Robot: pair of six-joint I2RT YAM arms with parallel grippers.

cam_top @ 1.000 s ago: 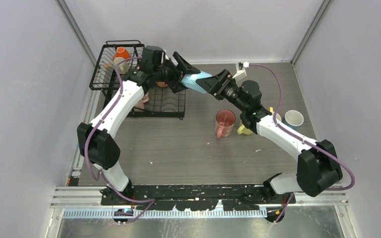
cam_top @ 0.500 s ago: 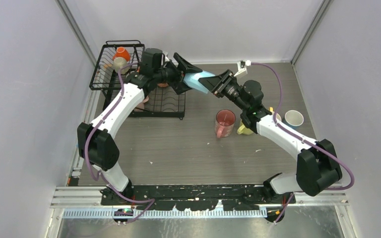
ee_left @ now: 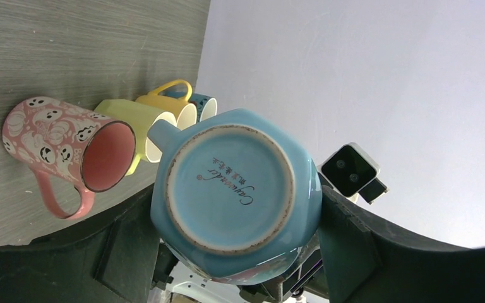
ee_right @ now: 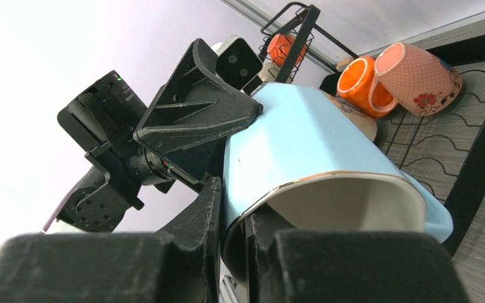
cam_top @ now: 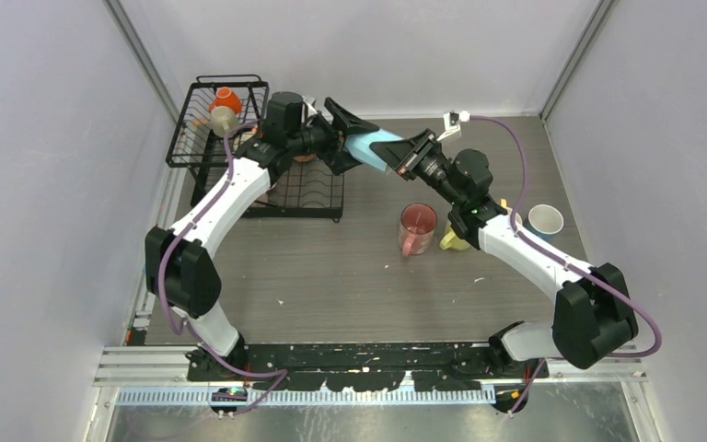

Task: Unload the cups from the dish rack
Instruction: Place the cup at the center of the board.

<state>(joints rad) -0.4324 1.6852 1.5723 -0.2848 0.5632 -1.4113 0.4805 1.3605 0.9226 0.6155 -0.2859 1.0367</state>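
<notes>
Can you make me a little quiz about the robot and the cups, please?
1. True or false: the blue cup is standing on the table.
2. Which one grips the blue cup? A: only the left tool. B: only the right tool. C: both.
3. What colour is the patterned cup on the table?

Key: 1 false, it is held up in the air. 2 C. 3 pink.

Free over the bare near half of the table (cam_top: 331,285), between the arms. Blocked right by pink mug (cam_top: 416,227), yellow mugs (cam_top: 454,241), blue-and-white mug (cam_top: 545,221). Hemmed far left by the dish rack (cam_top: 313,198); beside it, mid-air taken by left gripper (cam_top: 354,147) and right gripper (cam_top: 400,155), both clamped on the light blue mug (cam_top: 373,145)
</notes>
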